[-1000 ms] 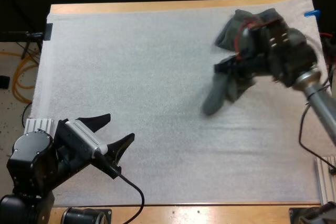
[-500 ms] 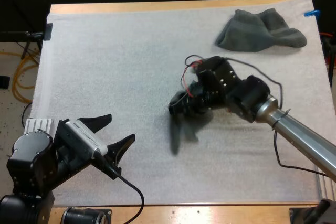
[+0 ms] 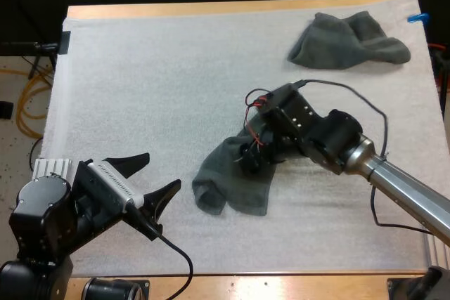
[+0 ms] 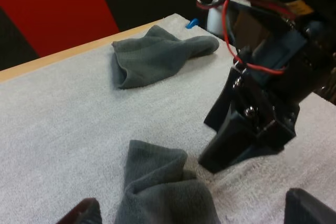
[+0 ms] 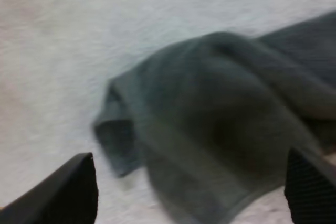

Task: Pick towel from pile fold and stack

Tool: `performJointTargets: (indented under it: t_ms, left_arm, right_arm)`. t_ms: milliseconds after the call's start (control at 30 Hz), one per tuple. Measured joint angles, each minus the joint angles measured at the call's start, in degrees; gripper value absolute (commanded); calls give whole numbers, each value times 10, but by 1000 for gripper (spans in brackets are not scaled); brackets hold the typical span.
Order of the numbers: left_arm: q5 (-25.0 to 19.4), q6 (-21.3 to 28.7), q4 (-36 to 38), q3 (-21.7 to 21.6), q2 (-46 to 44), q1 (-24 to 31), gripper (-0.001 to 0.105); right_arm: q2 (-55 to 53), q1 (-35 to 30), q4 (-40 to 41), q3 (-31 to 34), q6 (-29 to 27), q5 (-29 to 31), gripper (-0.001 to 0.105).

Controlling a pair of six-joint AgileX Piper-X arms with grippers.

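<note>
- Since the frame half a second back, the right gripper (image 3: 253, 157) has stayed well above the middle of the mat (image 3: 140, 82). The towel (image 3: 232, 180) that hung bunched beneath it now lies slack on the surface.
- Right jaws: apart. The right wrist view shows both fingers standing wide. The towel lies between and below them and is not pressed from either side.
- Carried towel: crumpled, resting on the mat near its centre and spreading from under the right fingertips toward the left arm. In the left wrist view, one black finger of the right gripper stands just beside the towel's edge.
- Task meaning (judgement): the transfer from the pile appears complete. Flattening and folding have not yet begun.
- Left gripper (image 3: 162, 170): jaws apart and empty, hovering at the near left of the mat, apart from the towel. Its pose matches both earlier frames.
- Second towel (image 3: 348, 40): crumpled at the far right corner of the mat, well apart from the first. The right gripper was over that corner one second ago.
</note>
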Motion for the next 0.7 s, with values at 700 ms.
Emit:
performJointTargets:
  t_ms: [700]
  left_arm:
    - [1,0,150,0,0,0,67]
  right_arm:
    - [-1,-62,106,108,27,-74,71]
